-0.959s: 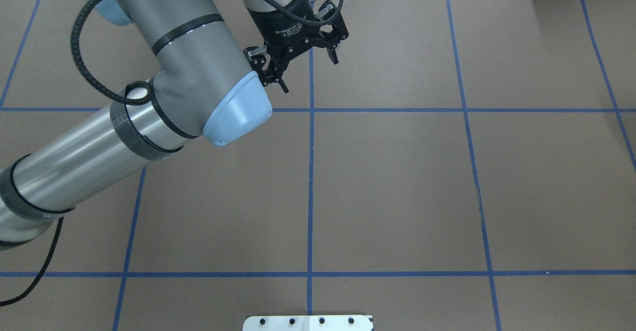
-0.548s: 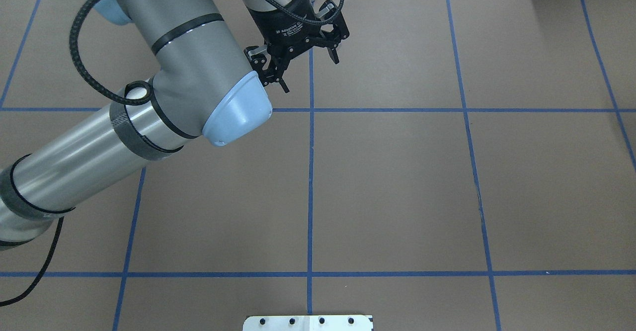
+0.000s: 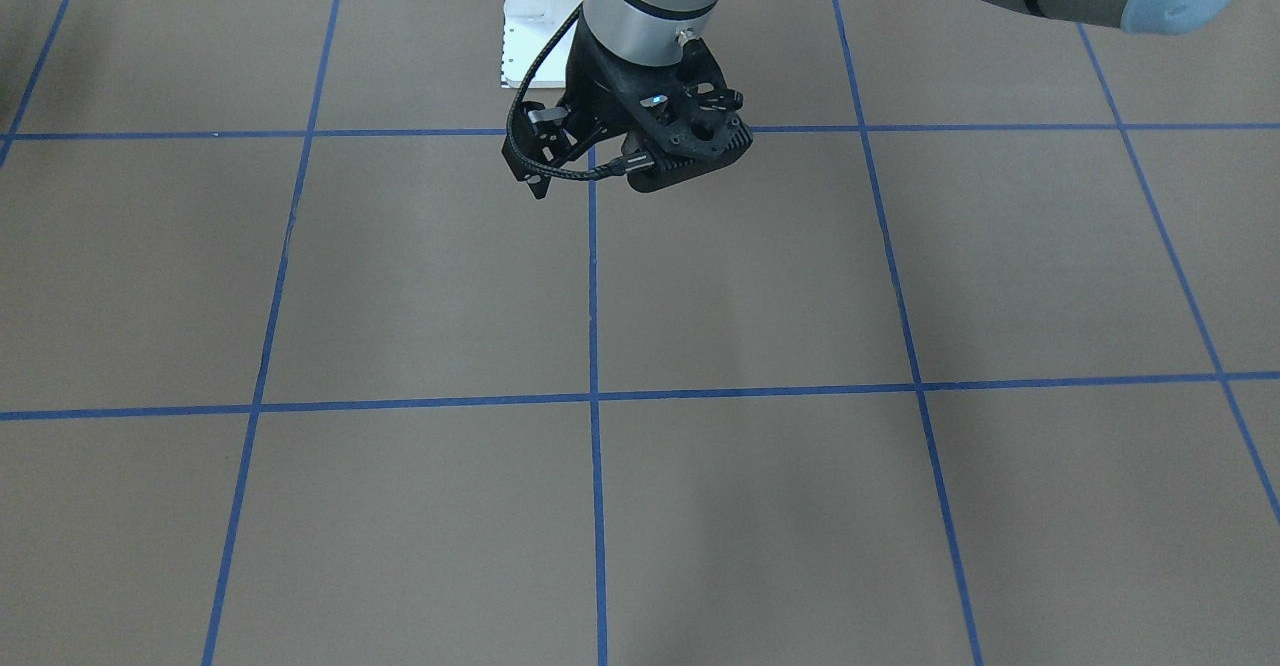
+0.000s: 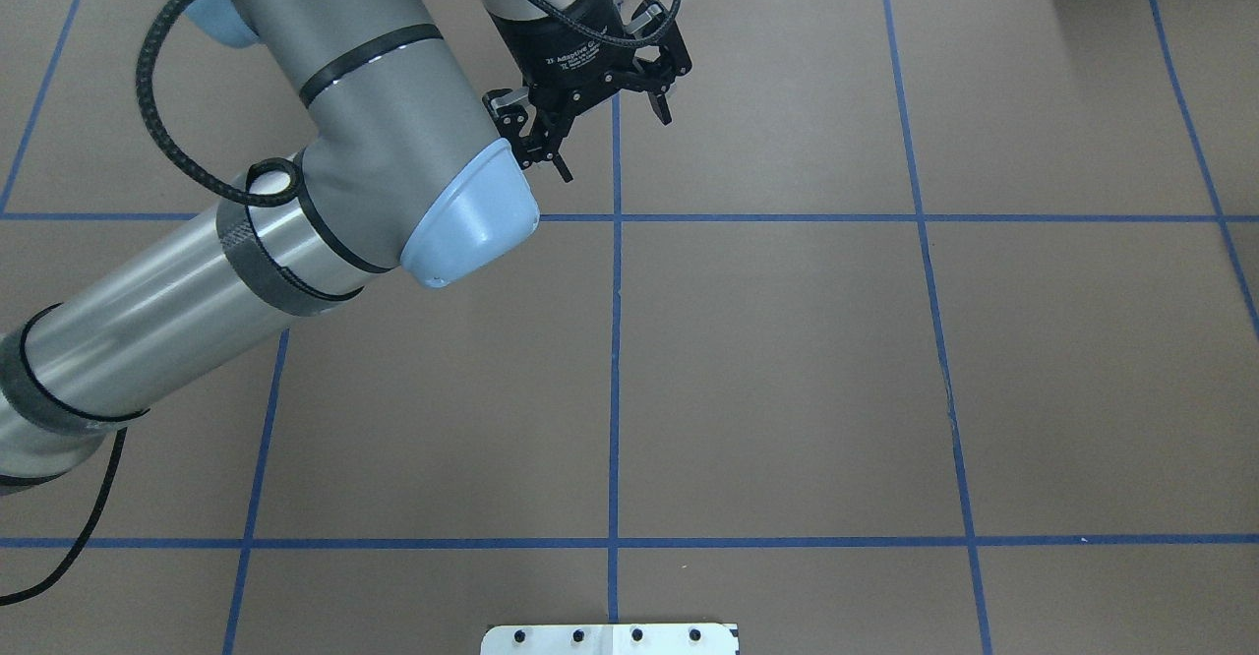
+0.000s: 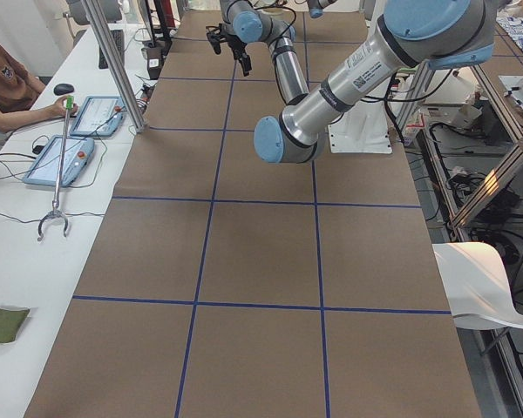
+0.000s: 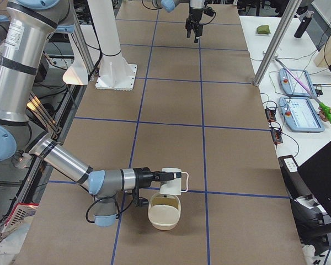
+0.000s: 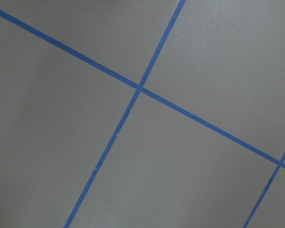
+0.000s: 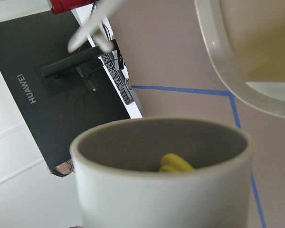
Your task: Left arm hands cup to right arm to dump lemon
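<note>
My left gripper (image 4: pixel 616 150) hangs open and empty over the far middle of the brown mat, and it looks small and far in the exterior right view (image 6: pixel 194 30). The left wrist view holds only mat and blue tape lines. The cream-white cup (image 6: pixel 171 182) hangs off the tip of my right arm at the right gripper (image 6: pixel 154 176), just above a cream bowl (image 6: pixel 164 212). That gripper is shut on it. In the right wrist view the cup (image 8: pixel 161 190) fills the foreground, with the yellow lemon (image 8: pixel 173 164) inside it.
The bowl's rim (image 8: pixel 218 52) shows at the upper right of the right wrist view. A white base plate (image 4: pixel 610 638) sits at the near table edge. A person (image 5: pixel 4 83) sits at a side table with tablets (image 5: pixel 61 161). A black monitor (image 6: pixel 320 176) stands beside the mat.
</note>
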`<state>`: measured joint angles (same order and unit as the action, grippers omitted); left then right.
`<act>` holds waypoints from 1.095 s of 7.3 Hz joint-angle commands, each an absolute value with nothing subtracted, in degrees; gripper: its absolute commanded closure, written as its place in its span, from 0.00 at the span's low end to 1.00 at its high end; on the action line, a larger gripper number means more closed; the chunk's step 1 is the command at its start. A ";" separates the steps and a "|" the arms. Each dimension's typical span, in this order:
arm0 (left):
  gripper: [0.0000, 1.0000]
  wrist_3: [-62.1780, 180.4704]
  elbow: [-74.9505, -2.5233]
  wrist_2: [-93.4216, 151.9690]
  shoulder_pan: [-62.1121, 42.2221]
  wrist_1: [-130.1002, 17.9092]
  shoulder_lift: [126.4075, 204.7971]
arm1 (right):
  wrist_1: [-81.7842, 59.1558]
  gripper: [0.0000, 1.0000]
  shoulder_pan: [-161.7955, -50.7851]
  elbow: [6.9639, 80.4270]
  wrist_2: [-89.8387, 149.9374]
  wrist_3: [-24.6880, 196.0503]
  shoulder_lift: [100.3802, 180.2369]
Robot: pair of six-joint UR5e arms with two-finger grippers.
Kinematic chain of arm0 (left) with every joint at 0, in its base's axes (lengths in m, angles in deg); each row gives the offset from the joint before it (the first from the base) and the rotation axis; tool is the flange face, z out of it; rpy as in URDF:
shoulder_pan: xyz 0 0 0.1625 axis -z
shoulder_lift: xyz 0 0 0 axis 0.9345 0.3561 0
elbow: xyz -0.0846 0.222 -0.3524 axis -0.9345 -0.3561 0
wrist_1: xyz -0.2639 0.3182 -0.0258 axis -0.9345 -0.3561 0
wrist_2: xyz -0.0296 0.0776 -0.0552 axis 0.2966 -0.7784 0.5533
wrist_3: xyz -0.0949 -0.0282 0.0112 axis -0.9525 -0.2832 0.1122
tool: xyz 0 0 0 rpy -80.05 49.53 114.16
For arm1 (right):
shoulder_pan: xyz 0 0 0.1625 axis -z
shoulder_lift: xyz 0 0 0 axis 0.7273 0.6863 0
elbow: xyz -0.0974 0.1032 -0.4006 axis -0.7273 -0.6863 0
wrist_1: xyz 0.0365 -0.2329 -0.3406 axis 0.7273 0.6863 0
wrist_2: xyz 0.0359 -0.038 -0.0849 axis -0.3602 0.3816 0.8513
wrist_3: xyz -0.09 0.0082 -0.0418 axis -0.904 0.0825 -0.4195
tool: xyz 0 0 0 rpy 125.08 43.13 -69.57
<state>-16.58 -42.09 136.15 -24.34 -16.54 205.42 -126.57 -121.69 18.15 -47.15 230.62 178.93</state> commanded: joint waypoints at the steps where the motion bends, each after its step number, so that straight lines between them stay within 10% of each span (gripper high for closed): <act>1: 0.00 -16.74 -42.16 136.06 -24.32 -16.28 205.69 | -126.82 0.92 -123.29 18.11 -47.12 240.09 178.96; 8: 0.00 -16.65 -42.43 134.83 -24.32 -13.64 207.27 | -131.13 0.92 -124.71 14.51 -43.79 254.10 178.78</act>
